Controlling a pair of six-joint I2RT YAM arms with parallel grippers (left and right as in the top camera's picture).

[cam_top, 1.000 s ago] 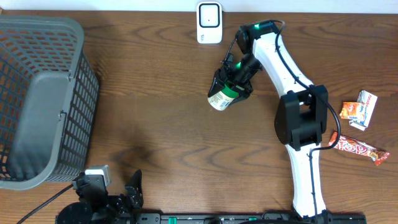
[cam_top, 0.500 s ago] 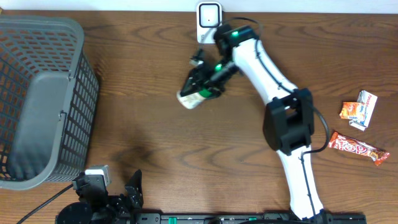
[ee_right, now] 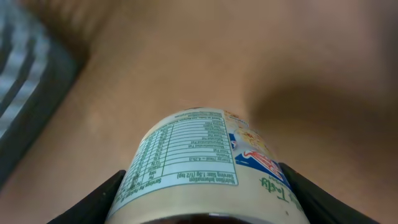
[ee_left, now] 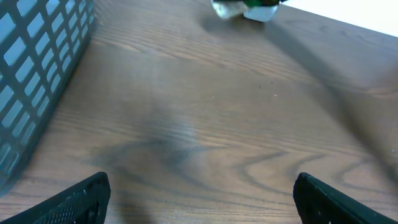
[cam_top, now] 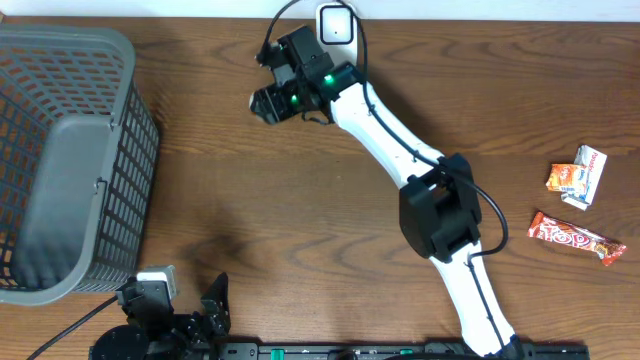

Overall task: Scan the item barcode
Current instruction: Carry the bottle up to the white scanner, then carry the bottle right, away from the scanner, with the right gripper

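Observation:
The item is a cream jar (ee_right: 199, 168) with a green nutrition panel and a green lid. My right gripper (ee_right: 202, 208) is shut on it, one black finger on each side of the body. From overhead the jar (cam_top: 266, 104) hangs above the table at the back, left of the white barcode scanner (cam_top: 337, 28), with the right gripper (cam_top: 283, 98) around it. No barcode shows on the label. My left gripper (ee_left: 202, 202) stands open over bare wood at the front. Its wrist view catches the jar (ee_left: 245, 7) far off at the top edge.
A grey plastic basket (cam_top: 60, 150) fills the left side of the table, and its wall (ee_left: 37, 68) runs close to the left gripper. Two small snack boxes (cam_top: 578, 175) and a red candy bar (cam_top: 570, 238) lie at the right.
The right arm has swung the jar leftward across the front of the scanner, from right of it to left of it. The left gripper has not moved.

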